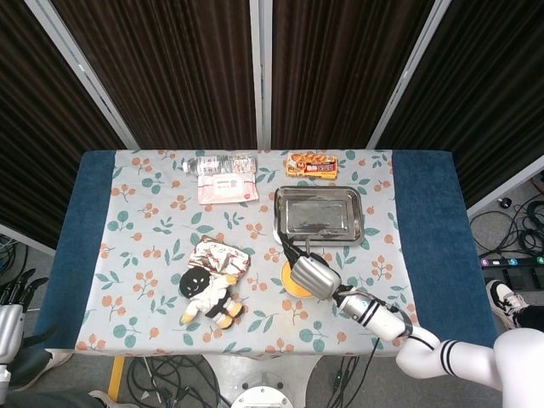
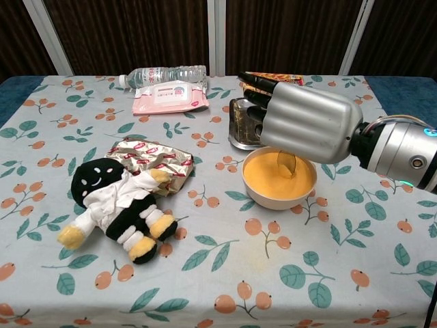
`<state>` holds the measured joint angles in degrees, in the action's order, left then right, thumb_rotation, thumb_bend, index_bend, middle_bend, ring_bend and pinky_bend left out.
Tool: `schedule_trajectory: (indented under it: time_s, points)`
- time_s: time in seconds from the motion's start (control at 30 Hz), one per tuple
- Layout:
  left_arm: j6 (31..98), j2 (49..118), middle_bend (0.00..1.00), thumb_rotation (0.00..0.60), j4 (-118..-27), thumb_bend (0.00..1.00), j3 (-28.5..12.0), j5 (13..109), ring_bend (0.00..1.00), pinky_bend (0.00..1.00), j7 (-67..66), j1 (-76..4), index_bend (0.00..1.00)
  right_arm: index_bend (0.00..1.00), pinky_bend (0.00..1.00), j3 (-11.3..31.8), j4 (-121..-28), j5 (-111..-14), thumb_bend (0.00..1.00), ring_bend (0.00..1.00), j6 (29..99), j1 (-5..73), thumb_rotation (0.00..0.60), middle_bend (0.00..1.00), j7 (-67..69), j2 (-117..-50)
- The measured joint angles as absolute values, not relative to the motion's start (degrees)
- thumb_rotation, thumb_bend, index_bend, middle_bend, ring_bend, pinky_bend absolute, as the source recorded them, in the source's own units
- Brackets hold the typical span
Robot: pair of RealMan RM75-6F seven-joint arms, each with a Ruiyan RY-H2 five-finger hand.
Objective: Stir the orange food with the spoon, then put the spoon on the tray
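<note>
right hand (image 2: 300,126) holding spoon (image 2: 287,162), over bowl (image 2: 273,198)

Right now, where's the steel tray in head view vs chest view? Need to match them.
Head view: the tray sits right of center, in full view, just beyond the orange bowl.
Chest view: the tray is upper middle, mostly hidden behind the right hand; only its left end shows.
Shared landmark: the orange snack pack lies just behind the tray in both views.
</note>
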<state>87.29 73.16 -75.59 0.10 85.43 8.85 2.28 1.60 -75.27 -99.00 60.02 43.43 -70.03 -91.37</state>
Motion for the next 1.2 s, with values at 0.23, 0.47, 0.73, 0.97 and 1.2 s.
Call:
schedule_trajectory:
  time_s: [0.23, 0.47, 0.73, 0.97, 1.2]
  points:
    - [87.7, 73.2, 0.17, 0.600, -75.7, 0.00, 0.0, 85.8, 0.15, 0.14, 8.7, 2.1, 0.25, 0.68, 0.00, 2.7, -81.0, -100.4, 0.40, 0.14, 59.7, 44.2, 0.600, 0.28, -72.9, -88.4]
    - [87.3, 73.3, 0.17, 0.600, -75.8, 0.00, 0.1, 85.5, 0.15, 0.14, 8.7, 2.2, 0.25, 0.67, 0.00, 2.3, -81.7, -100.9, 0.40, 0.14, 56.1, 44.9, 0.600, 0.28, -77.3, -88.9]
    - [87.1, 73.3, 0.17, 0.600, -75.6, 0.00, 0.1, 85.7, 0.15, 0.14, 8.9, 2.1, 0.25, 0.67, 0.00, 2.2, -79.6, -99.1, 0.40, 0.14, 54.4, 43.6, 0.600, 0.28, -84.1, -91.1]
    - [87.6, 73.2, 0.17, 0.600, -75.4, 0.00, 0.1, 85.9, 0.15, 0.14, 9.4, 2.3, 0.25, 0.68, 0.00, 3.6, -81.6, -96.9, 0.40, 0.14, 54.3, 42.6, 0.600, 0.28, -88.4, -89.5]
    - [88.4, 73.3, 0.17, 0.600, -75.3, 0.00, 0.1, 86.3, 0.15, 0.14, 9.8, 2.5, 0.25, 0.72, 0.00, 5.0, -85.3, -97.3, 0.40, 0.14, 55.9, 42.5, 0.600, 0.29, -89.3, -87.8]
